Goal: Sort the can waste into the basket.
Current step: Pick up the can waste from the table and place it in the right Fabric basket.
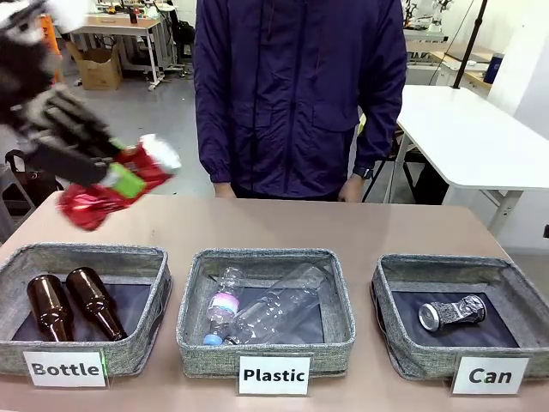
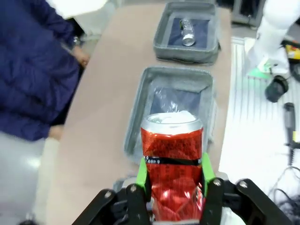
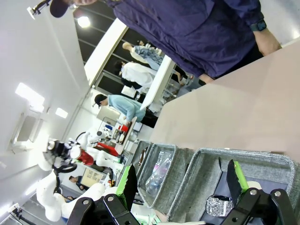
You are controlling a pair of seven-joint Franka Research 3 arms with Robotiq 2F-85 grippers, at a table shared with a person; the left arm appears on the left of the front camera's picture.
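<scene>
A grey, glossy floor point(image 1: 159, 112) stretched behind the brown table. A white rectangular table point(image 1: 476, 137) stood at the right, and a light wooden workbench on white legs point(image 1: 120, 30) stood far left with a brown cardboard box point(image 1: 99, 67) beneath it. Bright ceiling lights point(image 3: 84, 21) shone overhead.

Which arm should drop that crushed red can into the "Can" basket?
Left, I'd judge: the left gripper already clamps the crushed red metal can, though the grey woven "Can" basket lies across the table. The right gripper is open above it.
</scene>
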